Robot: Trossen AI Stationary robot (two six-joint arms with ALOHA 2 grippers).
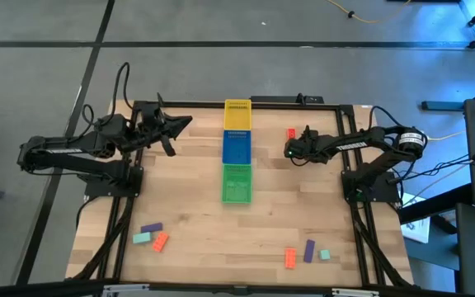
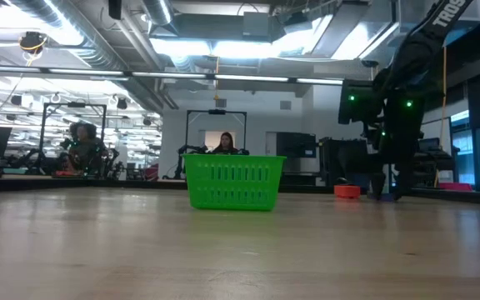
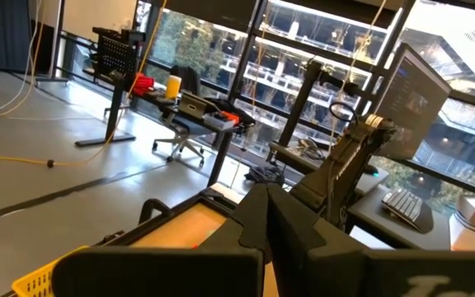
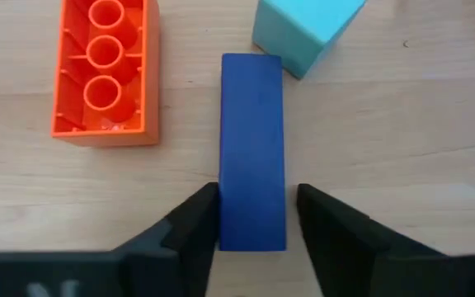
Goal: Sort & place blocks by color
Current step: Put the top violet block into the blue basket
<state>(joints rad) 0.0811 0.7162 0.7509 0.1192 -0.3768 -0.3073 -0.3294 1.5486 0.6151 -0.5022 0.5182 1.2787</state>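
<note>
K: Right gripper [image 4: 258, 194] fingers straddle the dark blue-purple block [image 4: 252, 140]. One finger touches its side and the other has a small gap, so it's not clamped.
M: Neighbours?
K: Orange block [image 4: 104, 70] just beside it, hollow side up. Teal block [image 4: 303, 33] at its far end, close; can't tell if they touch. All on the table, right of the blue tray [image 1: 237, 134].
M: Left gripper [image 1: 184, 124]?
K: Closed on nothing, raised over the back-left of the table.
M: Other blocks?
K: Front left: purple brick [image 1: 151, 227], teal brick [image 1: 142, 238], orange brick [image 1: 161, 241]. Front right: orange piece [image 1: 290, 257], purple piece [image 1: 309, 251], teal piece [image 1: 324, 255]. Yellow tray [image 1: 237, 106], blue tray and green tray [image 1: 237, 168] sit in a row mid-table.
</note>
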